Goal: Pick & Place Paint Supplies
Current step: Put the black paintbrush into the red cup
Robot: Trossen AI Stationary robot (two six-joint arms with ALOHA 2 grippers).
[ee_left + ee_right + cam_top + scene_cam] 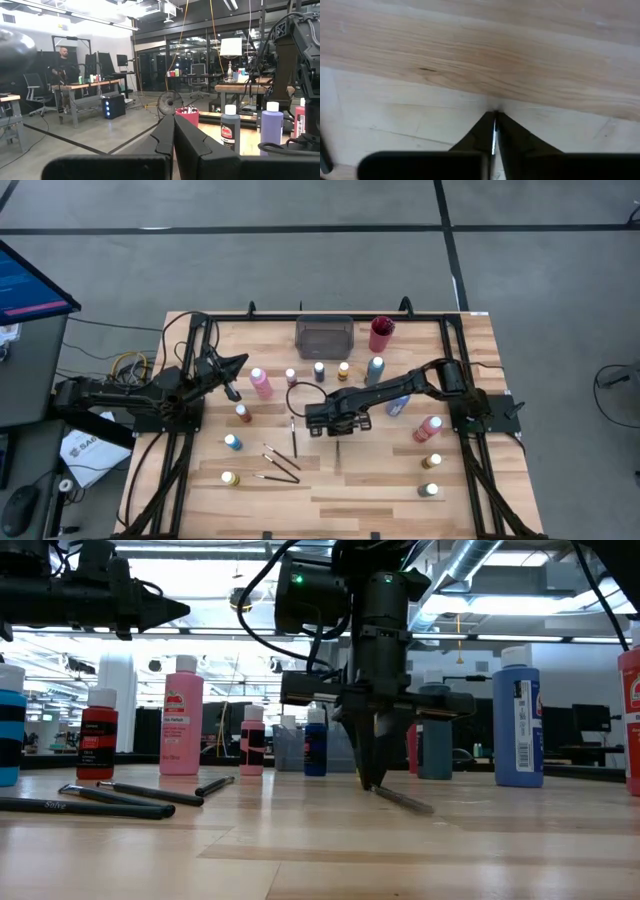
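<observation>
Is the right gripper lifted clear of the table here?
No: in the low view the right gripper stands with its fingertips down at the tabletop, shut on a thin brush lying there.

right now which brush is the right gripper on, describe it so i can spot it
Start at the wooden table and find the right gripper, pointing down near the middle. The brush lies flat under its tips, pinched between the shut fingers. Unlike the cluster of brushes further left, it lies alone.
</observation>
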